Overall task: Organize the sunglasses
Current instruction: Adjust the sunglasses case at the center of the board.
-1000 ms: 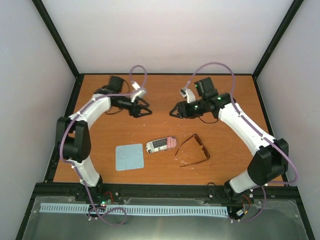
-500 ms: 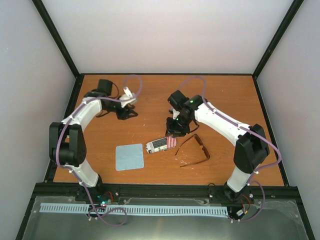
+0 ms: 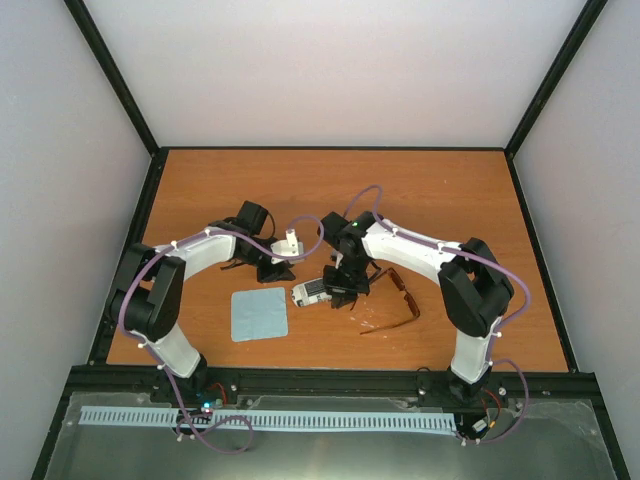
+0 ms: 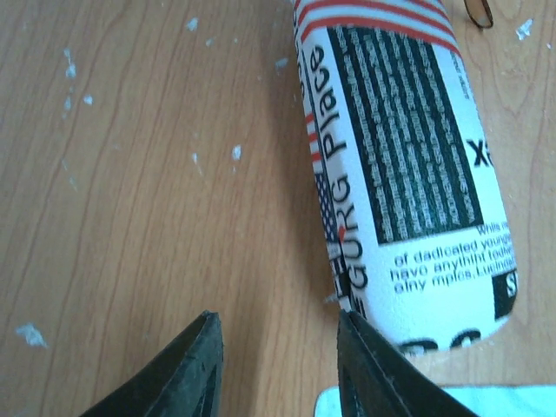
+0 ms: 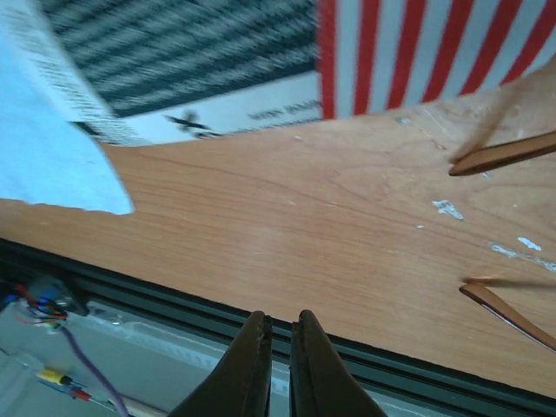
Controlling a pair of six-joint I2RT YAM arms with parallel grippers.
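The sunglasses, thin reddish-brown with their temple arms spread, lie on the table right of centre. Both slim temple arms show at the right edge of the right wrist view. A printed case with a red-white striped end lies just left of them. My right gripper hovers over that striped end, shut, with nothing between its fingers. My left gripper sits at the case's left end, open. In its wrist view only bare wood lies between the fingers, and the right finger is at the case's rounded end.
A light blue square cloth lies flat left of the case, its corner by my left gripper's right finger. The table's black front rail runs just below my right fingertips. White flecks dot the wood.
Both arms swung in from the back of the table to the case. The right gripper shut as it came over the striped end. The left gripper's jaws narrowed.
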